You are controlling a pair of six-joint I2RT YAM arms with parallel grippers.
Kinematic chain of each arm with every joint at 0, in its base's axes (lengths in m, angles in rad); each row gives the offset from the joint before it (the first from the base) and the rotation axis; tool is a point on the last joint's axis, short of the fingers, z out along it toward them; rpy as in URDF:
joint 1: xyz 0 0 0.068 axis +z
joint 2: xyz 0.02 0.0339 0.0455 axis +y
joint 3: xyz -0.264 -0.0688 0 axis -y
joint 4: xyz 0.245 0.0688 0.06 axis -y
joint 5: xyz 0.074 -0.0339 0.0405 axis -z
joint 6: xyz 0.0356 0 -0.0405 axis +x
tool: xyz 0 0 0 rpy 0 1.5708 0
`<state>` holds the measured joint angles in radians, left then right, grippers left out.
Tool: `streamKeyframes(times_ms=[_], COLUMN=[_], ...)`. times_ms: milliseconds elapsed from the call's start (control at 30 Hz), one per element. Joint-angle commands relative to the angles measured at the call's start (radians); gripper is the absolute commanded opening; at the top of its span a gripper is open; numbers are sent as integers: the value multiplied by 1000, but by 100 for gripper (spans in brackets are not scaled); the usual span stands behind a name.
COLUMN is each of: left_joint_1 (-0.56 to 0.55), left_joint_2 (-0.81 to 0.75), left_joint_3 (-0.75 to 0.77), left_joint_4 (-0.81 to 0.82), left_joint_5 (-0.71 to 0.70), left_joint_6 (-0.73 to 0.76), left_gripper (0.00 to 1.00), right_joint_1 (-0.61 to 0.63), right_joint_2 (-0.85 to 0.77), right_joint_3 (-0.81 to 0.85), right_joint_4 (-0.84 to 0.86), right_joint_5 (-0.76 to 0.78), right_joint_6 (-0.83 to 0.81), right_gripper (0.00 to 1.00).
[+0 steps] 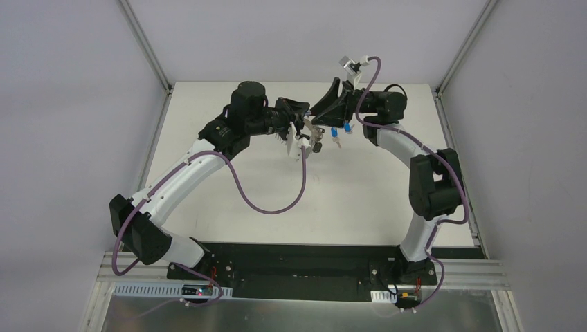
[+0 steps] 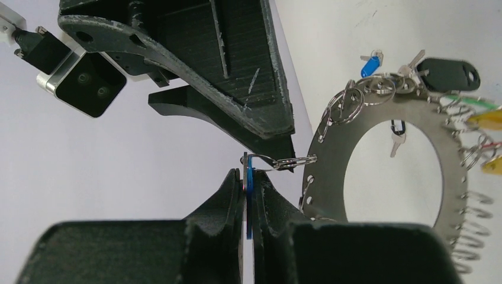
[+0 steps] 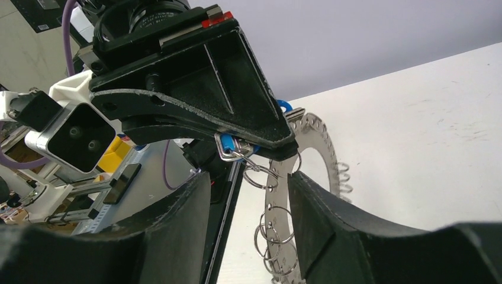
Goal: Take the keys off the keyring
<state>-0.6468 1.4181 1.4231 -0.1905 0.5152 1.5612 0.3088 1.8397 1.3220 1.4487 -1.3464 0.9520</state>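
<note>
Keyring (image 2: pixel 329 173), flat grey wide-holed disc

Your right gripper (image 3: pixel 248 188) stands parted, the keyring (image 3: pixel 309 135) between its fingers — just above, the left gripper (image 3: pixel 263 141) clamps a blue key tag (image 3: pixel 225 144).

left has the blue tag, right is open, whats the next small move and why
Probably close the right end effector on the keyring. The open jaws seem to straddle its rim, while the left end effector is shut on the blue tag, whose small split ring is threaded through a rim hole. Bracing the plate should let the left work it off.
</note>
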Motion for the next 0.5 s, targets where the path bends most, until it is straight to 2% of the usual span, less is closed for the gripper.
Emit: streamKeyframes(times_ms=[0, 100, 200, 467], left_joint_1=[-2, -2, -2, -8], left_joint_2=[-11, -13, -13, -17], left_joint_3=[63, 65, 69, 68], left_joint_4=[69, 70, 71, 75], left_joint_5=[41, 50, 43, 26], left_joint_6=[4, -1, -6, -11], left_gripper=[0, 0, 0, 0], right_joint_1=[19, 27, 35, 43], right_joint_2=[-26, -32, -44, -79], right_joint_3=[32, 27, 21, -17], right_joint_4=[75, 75, 75, 75], right_joint_5=[-24, -23, -28, -30], right_joint_6=[4, 2, 4, 6], right_gripper=[57, 57, 45, 36])
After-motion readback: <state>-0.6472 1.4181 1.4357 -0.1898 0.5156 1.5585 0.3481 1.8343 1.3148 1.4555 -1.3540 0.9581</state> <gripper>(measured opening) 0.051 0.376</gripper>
